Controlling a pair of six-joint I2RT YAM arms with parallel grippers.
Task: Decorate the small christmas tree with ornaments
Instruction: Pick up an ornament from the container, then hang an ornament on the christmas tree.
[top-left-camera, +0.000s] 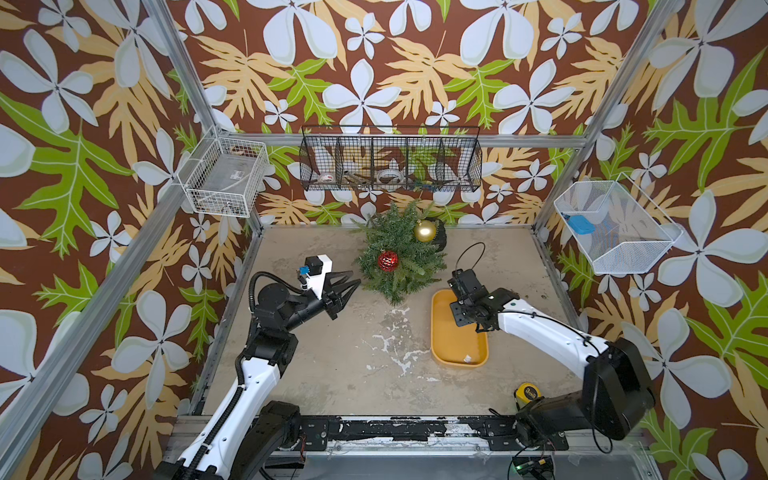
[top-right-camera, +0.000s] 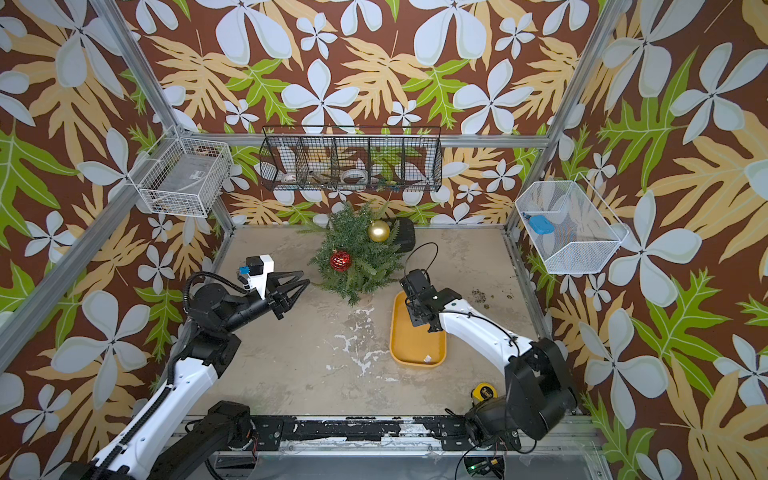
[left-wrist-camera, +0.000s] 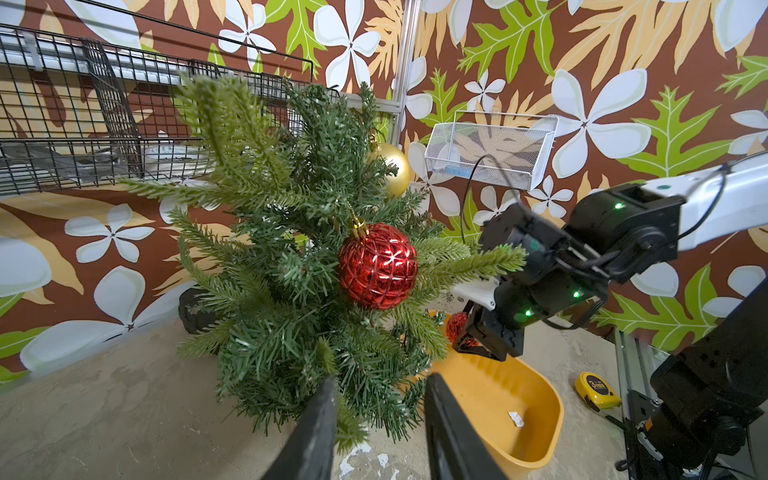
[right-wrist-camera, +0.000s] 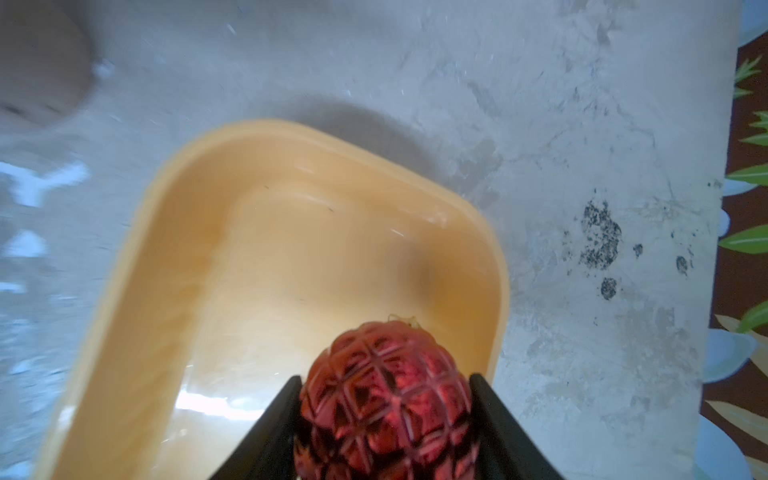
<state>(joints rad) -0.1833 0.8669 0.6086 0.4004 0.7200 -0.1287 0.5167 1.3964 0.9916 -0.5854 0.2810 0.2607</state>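
Ornament (right-wrist-camera: 386, 399) in right pincer (right-wrist-camera: 384, 380) (tree (top-left-camera: 397, 253) beside tray (top-left-camera: 457, 353))

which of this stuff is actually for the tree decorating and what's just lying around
For the job: small christmas tree, gold ornament, hung red ornament, gripped red ornament, yellow tray.
Lying about: tape measure, black wire basket, white wire basket, white mesh basket.

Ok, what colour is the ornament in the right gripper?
Red, with a faceted grid pattern: the ornament shows best in the right wrist view.
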